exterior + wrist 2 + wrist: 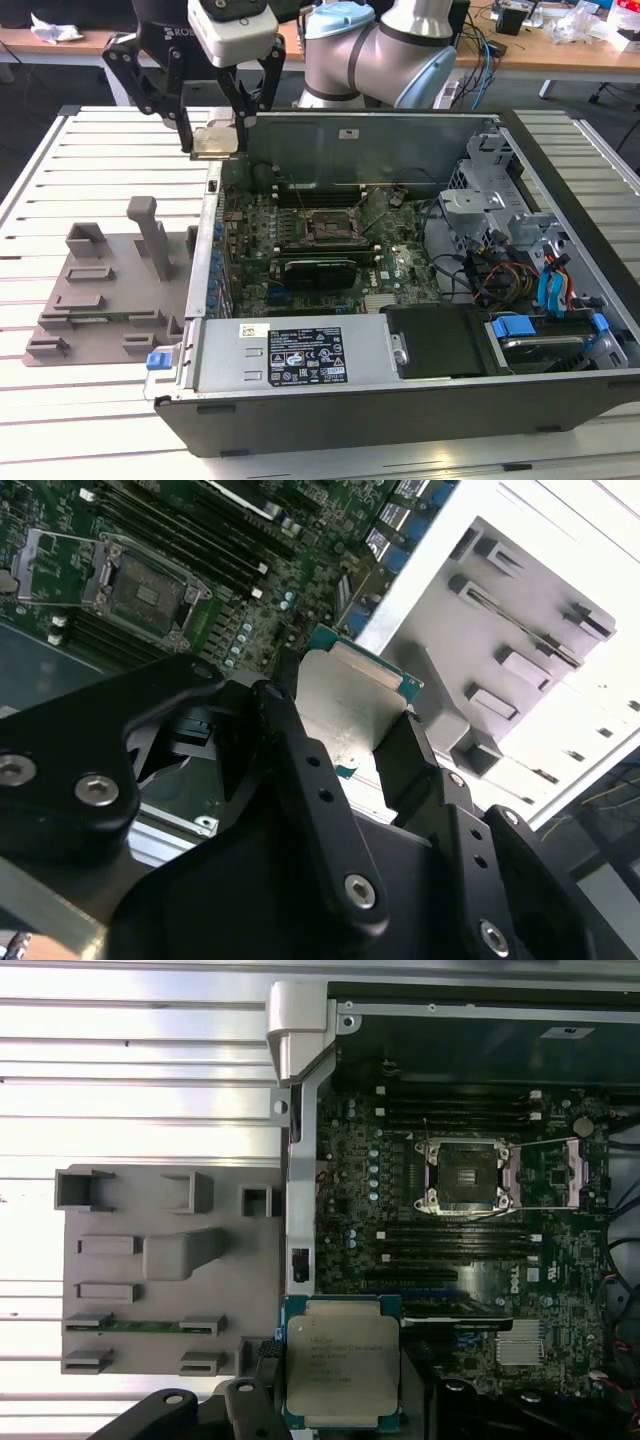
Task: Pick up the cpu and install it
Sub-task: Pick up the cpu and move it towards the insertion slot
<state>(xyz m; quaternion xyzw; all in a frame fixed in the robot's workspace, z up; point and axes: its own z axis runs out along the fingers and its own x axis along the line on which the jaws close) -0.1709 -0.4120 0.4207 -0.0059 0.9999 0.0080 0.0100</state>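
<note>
One gripper [215, 143] clamped on cpu [342, 1362], poised over case wall [292, 1160], well apart from open socket [465, 1170]. Risk: edge-only grip may let chip tilt or slip; skewed seating could bend socket pins.

cpu [355, 685] partly hidden behind end effector [340, 720] in second wrist view; arm [385, 40] cut by exterior view's top edge.
</note>
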